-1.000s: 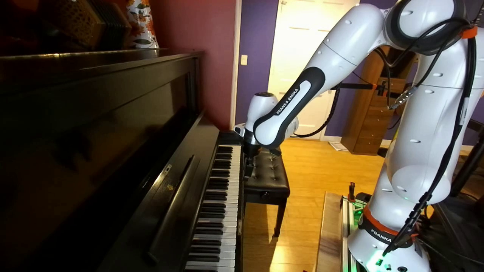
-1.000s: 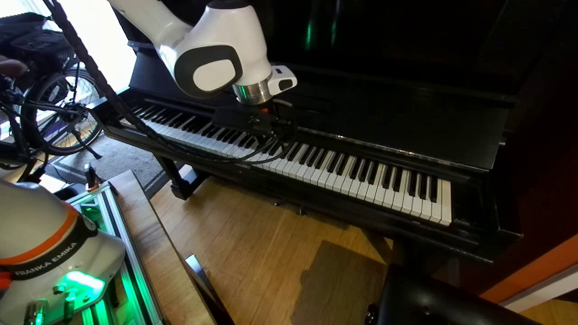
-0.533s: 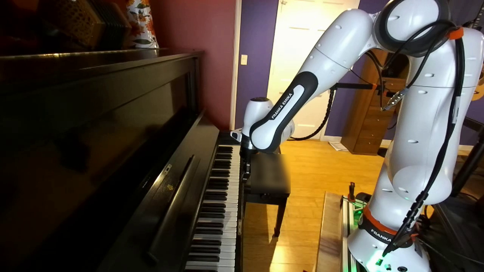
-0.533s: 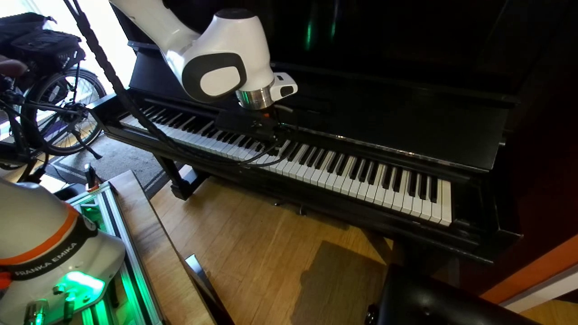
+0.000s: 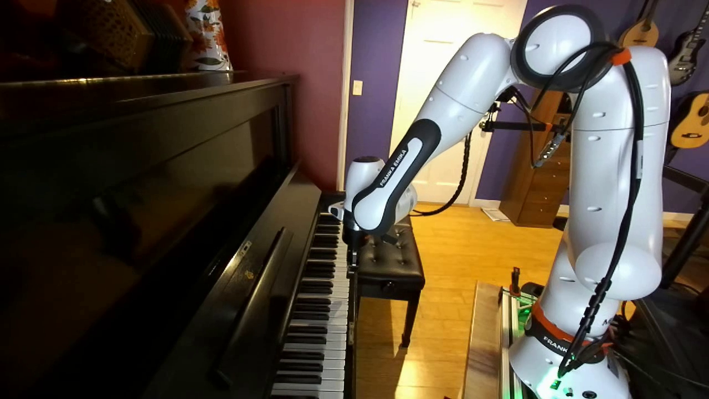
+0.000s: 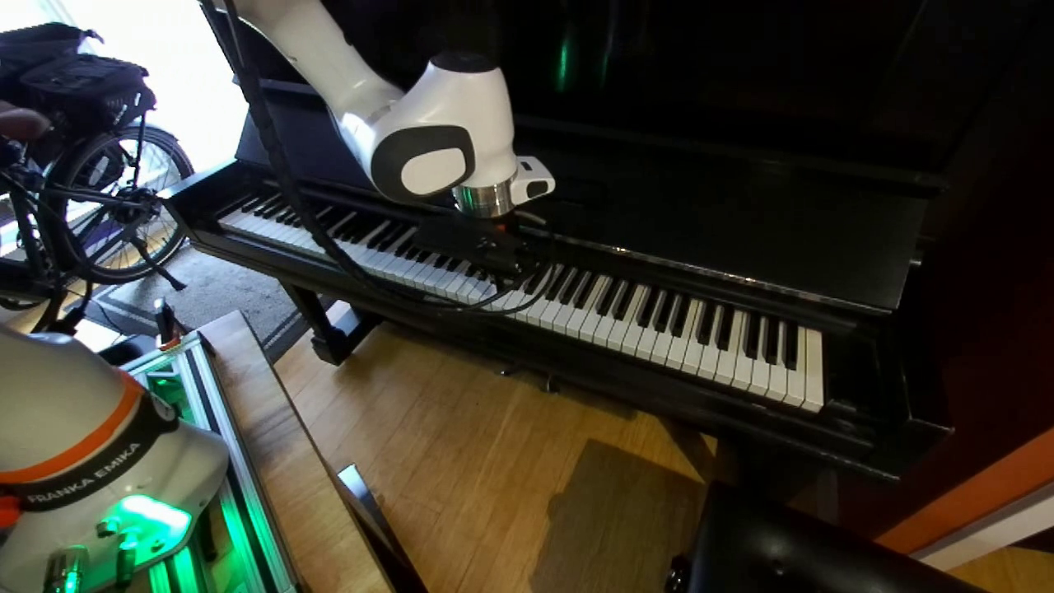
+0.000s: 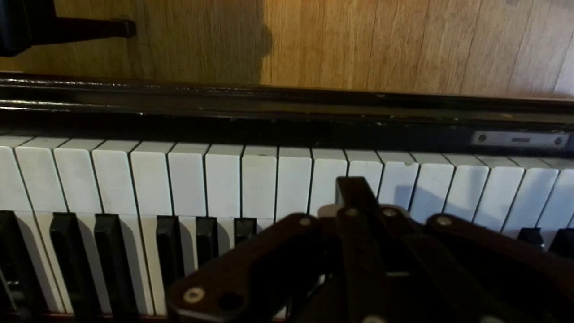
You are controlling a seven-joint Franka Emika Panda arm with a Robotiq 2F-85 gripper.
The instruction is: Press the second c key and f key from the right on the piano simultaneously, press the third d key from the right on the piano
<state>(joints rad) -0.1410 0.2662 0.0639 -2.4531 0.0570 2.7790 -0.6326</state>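
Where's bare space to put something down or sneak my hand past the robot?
Bare wood floor lies between the piano, the robot's stand and the black bench. Your hand could probably pass over the rightmost keys. It's crowded over the middle keys, where the robot arm hangs, and atop the piano around a boxy thing and a flowery container.

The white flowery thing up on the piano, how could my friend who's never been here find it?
Find the huge dark piano, then follow it up to its flat top in an exterior view. The white flowery thing stands there, just right of a brown boxy thing in that picture. Its orange flower pattern on white sets it apart from that dark neighbour.
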